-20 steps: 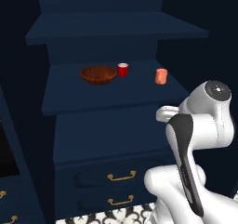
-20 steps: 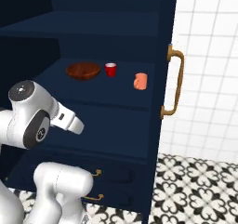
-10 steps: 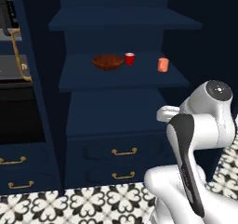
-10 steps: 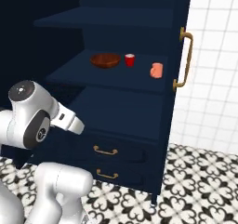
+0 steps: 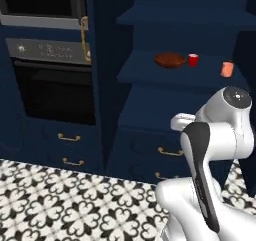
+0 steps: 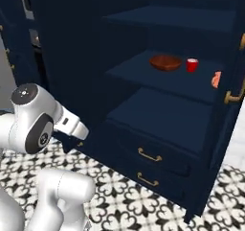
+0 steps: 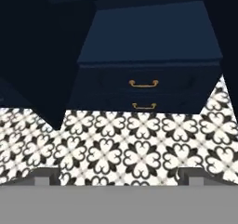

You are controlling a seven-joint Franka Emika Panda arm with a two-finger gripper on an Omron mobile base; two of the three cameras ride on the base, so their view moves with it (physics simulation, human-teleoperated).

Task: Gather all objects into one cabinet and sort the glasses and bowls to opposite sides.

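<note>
The wooden bowl (image 5: 170,60) sits at the left of the middle shelf of the navy cabinet (image 5: 165,102). The red cup (image 5: 193,60) stands just right of it, and the salmon-orange cup (image 5: 226,69) stands alone further right. The right base view shows the same row: bowl (image 6: 165,62), red cup (image 6: 192,65), and salmon-orange cup (image 6: 216,80), half hidden by the door edge. My gripper (image 7: 119,175) is open with nothing between its fingertips (image 7: 46,175). It hangs low and well short of the cabinet (image 7: 148,37), facing the drawers and the floor.
Two drawers with brass handles (image 7: 143,83) sit under the shelves. A built-in oven (image 5: 52,85) stands left of the cabinet. The open cabinet door with its brass handle (image 6: 234,97) juts out at the right. Patterned black-and-white floor tiles (image 7: 121,148) lie ahead.
The whole picture has shifted: the base has driven back and to the left, so the cabinet looks farther away and the oven has come into view. The arm's pose and the shelf items are unchanged.
</note>
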